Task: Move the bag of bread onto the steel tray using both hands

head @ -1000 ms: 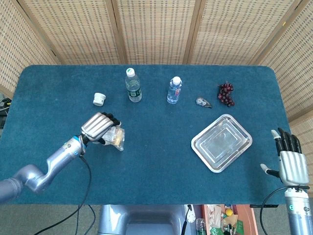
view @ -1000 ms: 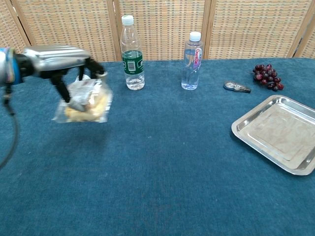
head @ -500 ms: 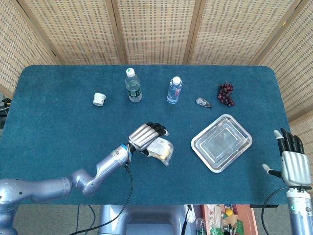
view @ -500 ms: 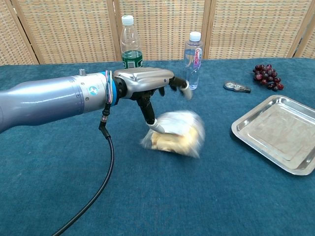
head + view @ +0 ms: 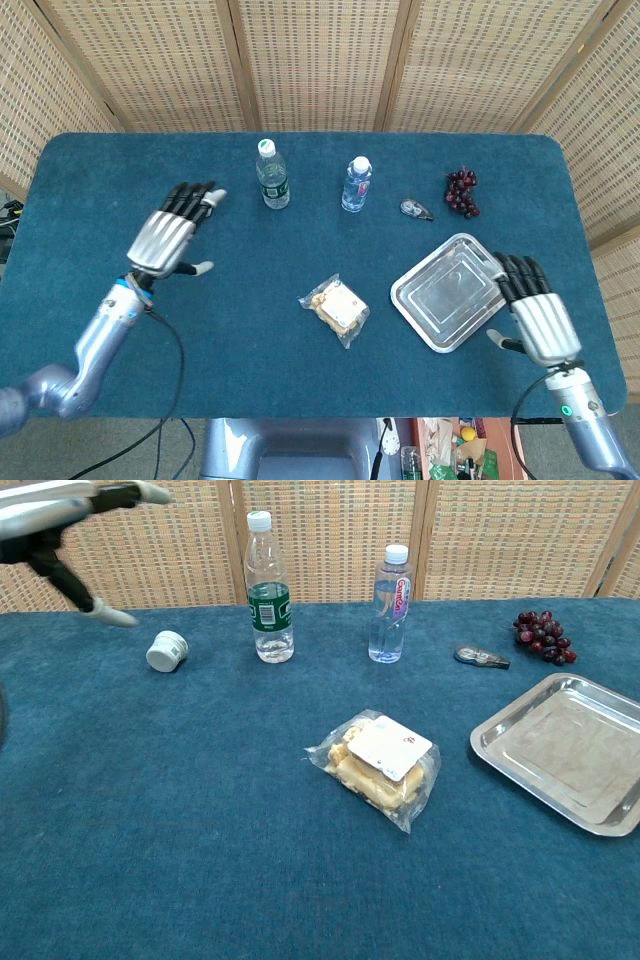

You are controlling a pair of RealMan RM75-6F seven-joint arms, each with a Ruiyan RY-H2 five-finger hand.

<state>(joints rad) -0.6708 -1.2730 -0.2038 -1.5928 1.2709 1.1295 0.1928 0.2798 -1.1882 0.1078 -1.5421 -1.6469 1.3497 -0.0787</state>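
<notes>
The clear bag of bread (image 5: 337,309) (image 5: 380,767) lies flat on the blue cloth in the middle of the table, with no hand touching it. The steel tray (image 5: 445,290) (image 5: 560,750) sits to its right with nothing in it. My left hand (image 5: 170,235) (image 5: 60,510) hovers open at the far left, well away from the bag, fingers spread. At the tray's right edge my right hand (image 5: 530,315) is open, its fingers reaching over the rim; the chest view does not show it.
A green-label bottle (image 5: 272,177) (image 5: 269,590) and a pink-label bottle (image 5: 356,185) (image 5: 390,592) stand at the back. A small white jar (image 5: 166,651) lies back left. Grapes (image 5: 461,191) (image 5: 543,635) and a small flat object (image 5: 415,209) (image 5: 480,657) lie behind the tray.
My left hand carried the bag from the left to the table's middle, let it go and drew back left. My right hand moved in from the table's edge to the tray's rim.
</notes>
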